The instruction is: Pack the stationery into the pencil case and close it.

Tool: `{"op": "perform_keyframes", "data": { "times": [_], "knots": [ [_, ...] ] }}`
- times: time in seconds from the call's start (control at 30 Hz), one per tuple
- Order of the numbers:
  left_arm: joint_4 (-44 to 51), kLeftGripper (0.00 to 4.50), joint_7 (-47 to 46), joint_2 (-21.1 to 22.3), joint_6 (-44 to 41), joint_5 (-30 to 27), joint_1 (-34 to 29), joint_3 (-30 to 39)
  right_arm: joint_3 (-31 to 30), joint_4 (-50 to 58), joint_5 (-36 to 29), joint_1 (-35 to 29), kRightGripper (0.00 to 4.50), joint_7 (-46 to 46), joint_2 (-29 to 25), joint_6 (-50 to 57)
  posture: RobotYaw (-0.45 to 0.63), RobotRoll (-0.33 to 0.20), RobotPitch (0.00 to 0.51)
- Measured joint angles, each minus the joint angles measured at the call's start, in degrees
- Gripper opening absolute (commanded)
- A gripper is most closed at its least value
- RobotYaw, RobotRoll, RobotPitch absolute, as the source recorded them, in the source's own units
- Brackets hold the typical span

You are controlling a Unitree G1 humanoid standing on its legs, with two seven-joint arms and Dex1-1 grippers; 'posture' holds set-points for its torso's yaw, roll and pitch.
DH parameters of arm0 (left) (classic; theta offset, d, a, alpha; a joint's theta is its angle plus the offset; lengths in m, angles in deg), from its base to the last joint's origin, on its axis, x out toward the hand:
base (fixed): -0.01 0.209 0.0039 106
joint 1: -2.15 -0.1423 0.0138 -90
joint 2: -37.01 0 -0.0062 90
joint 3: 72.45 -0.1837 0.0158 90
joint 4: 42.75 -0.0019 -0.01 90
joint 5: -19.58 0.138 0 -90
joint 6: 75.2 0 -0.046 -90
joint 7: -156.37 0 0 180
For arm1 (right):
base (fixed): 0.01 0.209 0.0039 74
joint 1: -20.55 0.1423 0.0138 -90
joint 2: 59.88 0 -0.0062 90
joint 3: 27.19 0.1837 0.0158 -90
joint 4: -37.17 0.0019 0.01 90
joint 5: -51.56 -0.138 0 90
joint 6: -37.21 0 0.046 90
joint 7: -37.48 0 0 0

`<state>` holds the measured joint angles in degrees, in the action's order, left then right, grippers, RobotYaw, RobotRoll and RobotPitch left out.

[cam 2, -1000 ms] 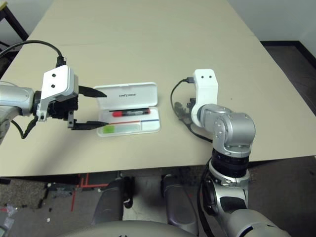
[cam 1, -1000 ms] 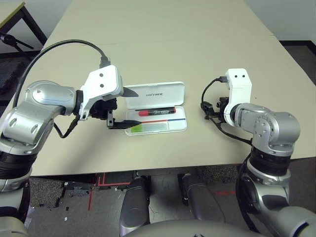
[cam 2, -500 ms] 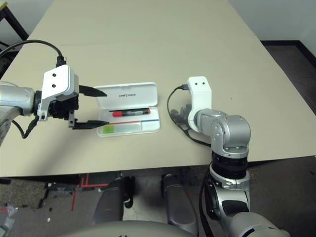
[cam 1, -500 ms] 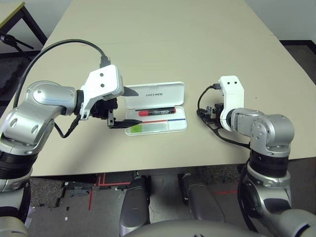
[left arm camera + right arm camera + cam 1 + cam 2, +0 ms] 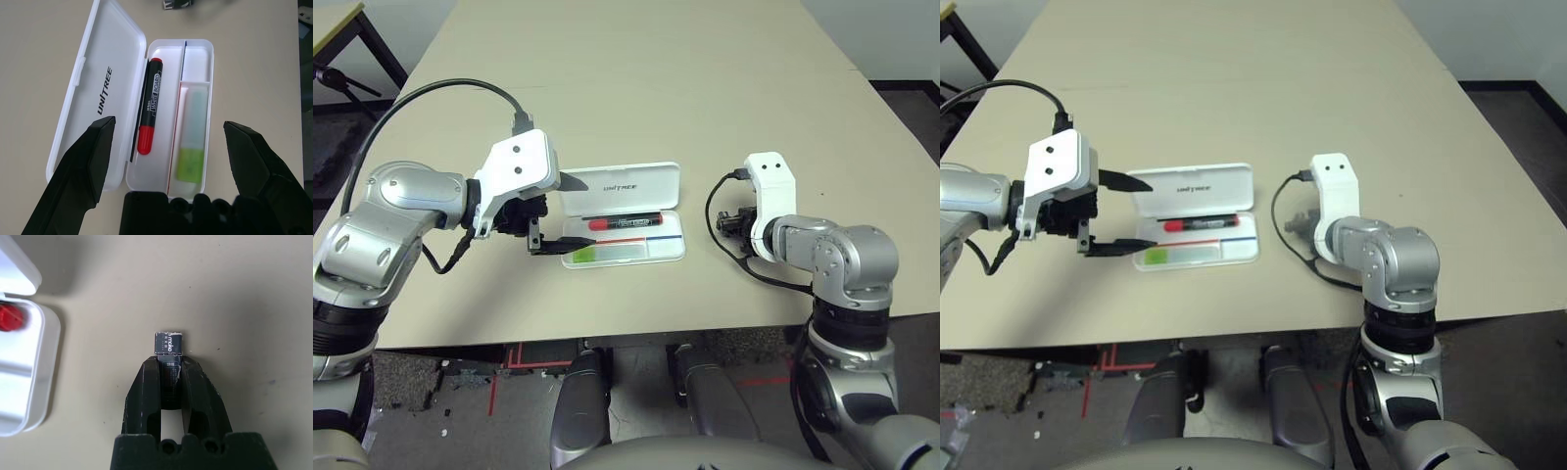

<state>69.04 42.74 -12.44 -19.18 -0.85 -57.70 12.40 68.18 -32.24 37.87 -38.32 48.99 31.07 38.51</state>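
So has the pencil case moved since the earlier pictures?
No; in the left eye view the pencil case sits at the same spot from the table's near edge.

between the left gripper's [image 5: 168, 129] wide-apart fingers lies the open case [image 5: 168, 117], its raised lid [image 5: 105, 98] standing as a wall beside one finger. past that gripper's fingertips, bare table [image 5: 636, 108] offers room on the far side of the lid. the right gripper [image 5: 171, 360], closed on a small black block [image 5: 168, 343], has bare table on its side away from the case; toward the left gripper, the case's end wall stands in the way.
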Motion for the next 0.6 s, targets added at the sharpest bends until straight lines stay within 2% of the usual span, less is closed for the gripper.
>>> {"op": "perform_keyframes", "data": {
  "times": [0.2,0.3,0.43,0.6],
  "knots": [
    [-0.1,4.50,0.1,1.0,0.4,0.5,-0.1,0.0,-7.6,-0.8,-5.5,2.4,0.30,11.3,-15.4,-5.0,-0.07,0.000,0.168],
    [-0.2,4.50,0.4,1.9,0.7,1.0,-0.4,0.0,-13.1,-0.8,-8.0,3.7,0.30,21.1,-25.2,-12.5,-0.07,0.000,0.164],
    [-0.5,4.50,0.4,2.6,1.4,2.1,-0.6,-0.3,-20.0,-0.9,-7.7,5.0,0.30,35.9,-36.2,-28.3,-0.06,0.000,0.162],
    [-0.5,4.50,0.4,2.6,1.5,2.3,-0.9,-0.5,-25.3,-2.7,-4.1,5.2,0.30,49.5,-41.1,-46.0,-0.06,0.000,0.161]
  ]
}}
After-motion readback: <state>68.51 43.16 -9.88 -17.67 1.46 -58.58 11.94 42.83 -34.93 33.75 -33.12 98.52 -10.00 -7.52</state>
